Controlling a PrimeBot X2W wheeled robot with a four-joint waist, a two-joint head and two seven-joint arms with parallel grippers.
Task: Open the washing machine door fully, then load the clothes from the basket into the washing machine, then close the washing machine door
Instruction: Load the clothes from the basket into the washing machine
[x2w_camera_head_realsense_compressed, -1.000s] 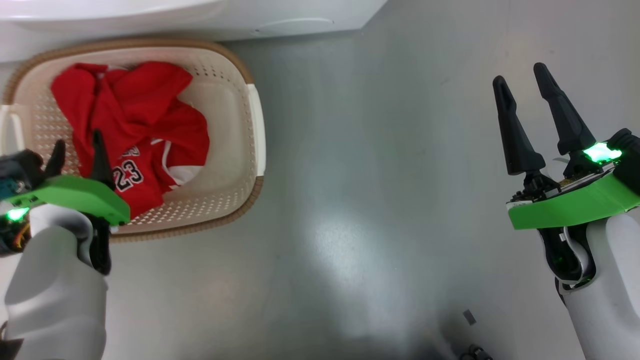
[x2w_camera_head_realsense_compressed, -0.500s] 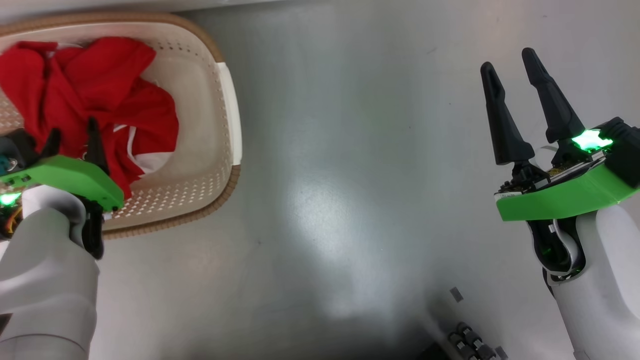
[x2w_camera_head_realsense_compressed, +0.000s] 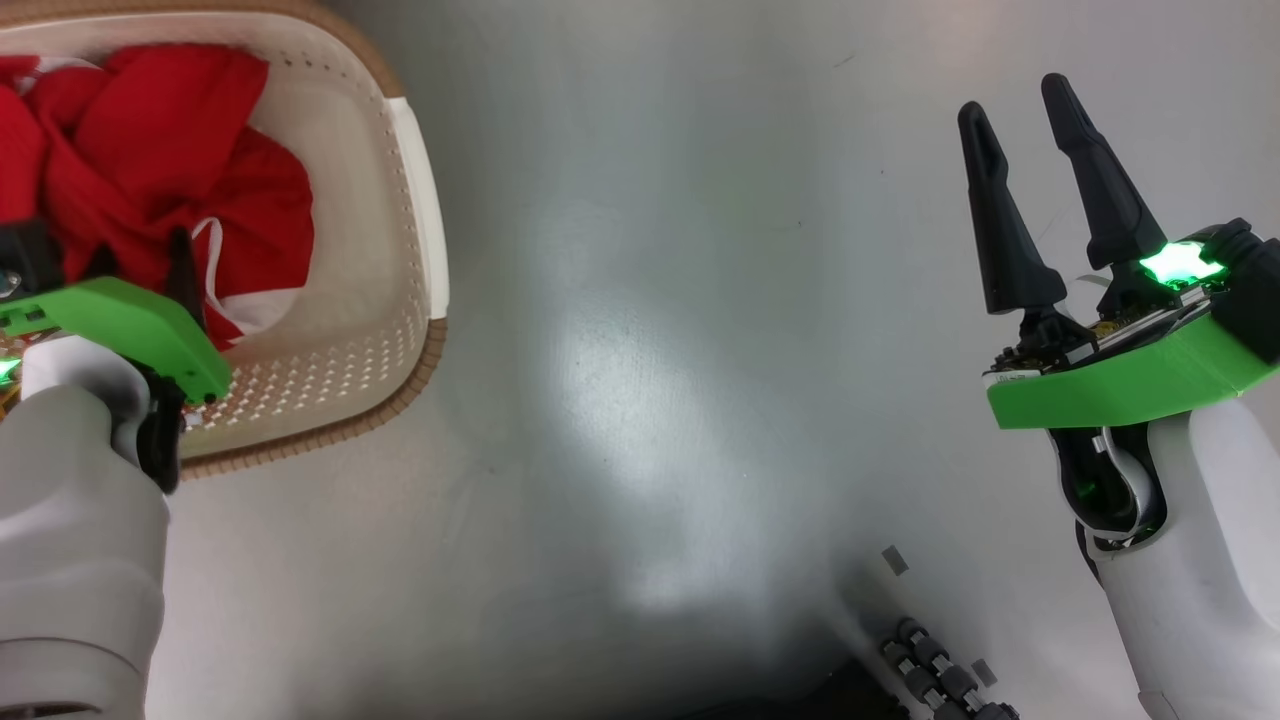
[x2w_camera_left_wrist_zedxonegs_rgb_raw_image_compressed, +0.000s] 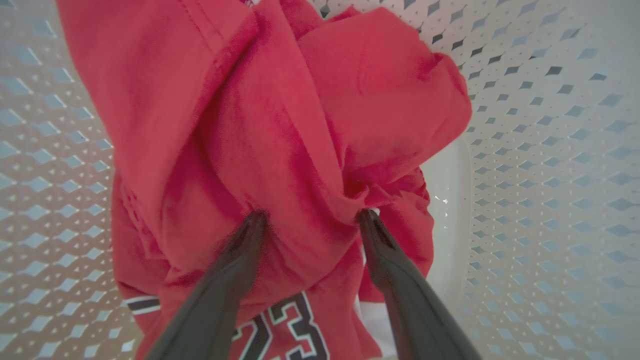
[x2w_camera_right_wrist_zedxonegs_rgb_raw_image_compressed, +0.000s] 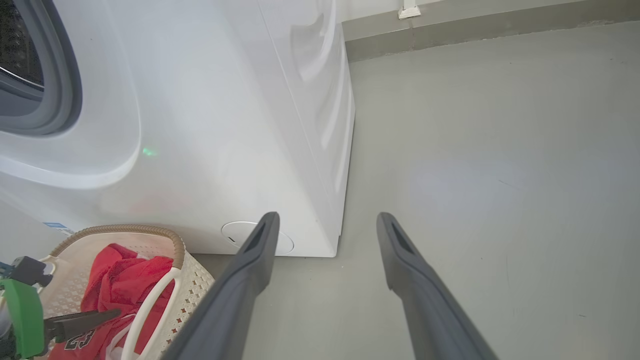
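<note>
The cream basket stands at the upper left of the head view with the red clothes heaped inside. My left gripper reaches down into it. In the left wrist view my left gripper is open, both tips pressed into the clothes, with a fold of red cloth between them above the number 23. My right gripper hangs open and empty over bare floor at the right. The right wrist view shows the white washing machine, its grey gasket, the basket and my right gripper. The washing machine door is out of view.
Grey floor stretches between the basket and my right arm. Dark rollers of my base show at the bottom edge. A skirting board runs behind the machine, which has a round cover low on its front.
The head camera has turned, so the basket slid left and the machine's edge left the picture. My left gripper has sunk farther into the red clothes. Both grippers stay open.
</note>
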